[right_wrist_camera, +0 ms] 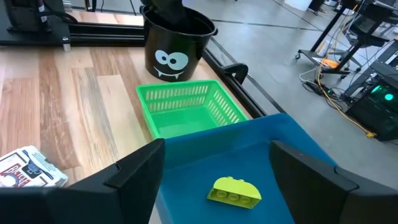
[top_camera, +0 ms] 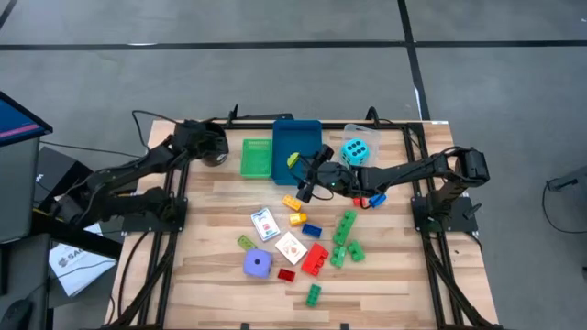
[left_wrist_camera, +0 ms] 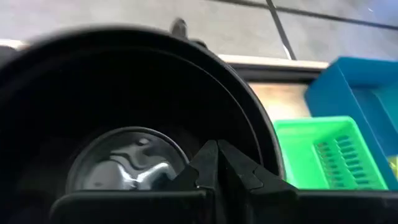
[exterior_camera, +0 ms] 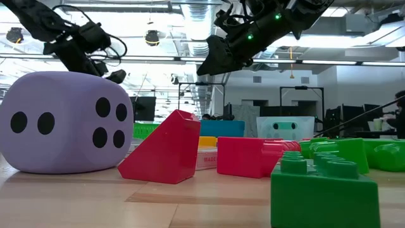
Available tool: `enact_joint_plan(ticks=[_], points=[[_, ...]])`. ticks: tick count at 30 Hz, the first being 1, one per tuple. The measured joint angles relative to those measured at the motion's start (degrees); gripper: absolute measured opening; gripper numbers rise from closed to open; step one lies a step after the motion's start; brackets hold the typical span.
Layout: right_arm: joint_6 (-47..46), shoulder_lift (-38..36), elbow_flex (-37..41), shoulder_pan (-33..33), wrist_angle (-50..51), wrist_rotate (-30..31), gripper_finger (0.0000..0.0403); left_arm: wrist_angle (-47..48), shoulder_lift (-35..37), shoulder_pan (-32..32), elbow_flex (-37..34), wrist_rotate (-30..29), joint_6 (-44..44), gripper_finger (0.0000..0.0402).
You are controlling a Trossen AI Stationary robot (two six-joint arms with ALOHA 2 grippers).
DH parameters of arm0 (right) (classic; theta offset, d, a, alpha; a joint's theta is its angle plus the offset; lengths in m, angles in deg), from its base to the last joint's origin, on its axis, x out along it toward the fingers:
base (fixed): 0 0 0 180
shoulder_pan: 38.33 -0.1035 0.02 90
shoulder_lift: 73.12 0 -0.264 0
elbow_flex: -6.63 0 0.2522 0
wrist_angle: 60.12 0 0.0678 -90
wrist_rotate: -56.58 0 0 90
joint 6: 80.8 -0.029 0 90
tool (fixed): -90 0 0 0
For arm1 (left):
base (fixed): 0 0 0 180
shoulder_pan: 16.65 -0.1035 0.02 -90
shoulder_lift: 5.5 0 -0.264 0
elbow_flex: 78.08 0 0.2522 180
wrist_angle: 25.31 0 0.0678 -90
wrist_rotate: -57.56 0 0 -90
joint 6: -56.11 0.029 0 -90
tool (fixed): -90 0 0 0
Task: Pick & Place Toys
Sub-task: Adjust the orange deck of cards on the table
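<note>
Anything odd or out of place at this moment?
Yes: the left gripper is shut inside the black cup at the table's far left, which holds no toy. The right gripper hangs open over the blue tray.

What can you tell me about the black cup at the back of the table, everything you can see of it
The black cup is a round, dark, plastic-looking bucket with a cartoon face, two white eyes and a jagged white grin, on its side. It stands upright at the table's back left corner, just beside the green tray. Its inside is dark with a shiny bottom. The left gripper reaches down into its mouth, fingers shut; nothing shows between them.
</note>
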Motion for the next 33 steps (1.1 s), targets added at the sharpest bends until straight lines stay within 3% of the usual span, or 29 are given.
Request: enact_joint_plan(ticks=[14, 33], points=[[0.0, 0.0, 0.0, 0.0, 0.0, 0.0, 0.0283, -8.8, -5.0, -0.1, 0.0, 14.4, -0.3, 0.0], [0.0, 0.0, 0.0, 0.0, 0.0, 0.0, 0.0283, -16.8, -5.0, 6.5, 1.0, 23.2, -4.3, 0.0]])
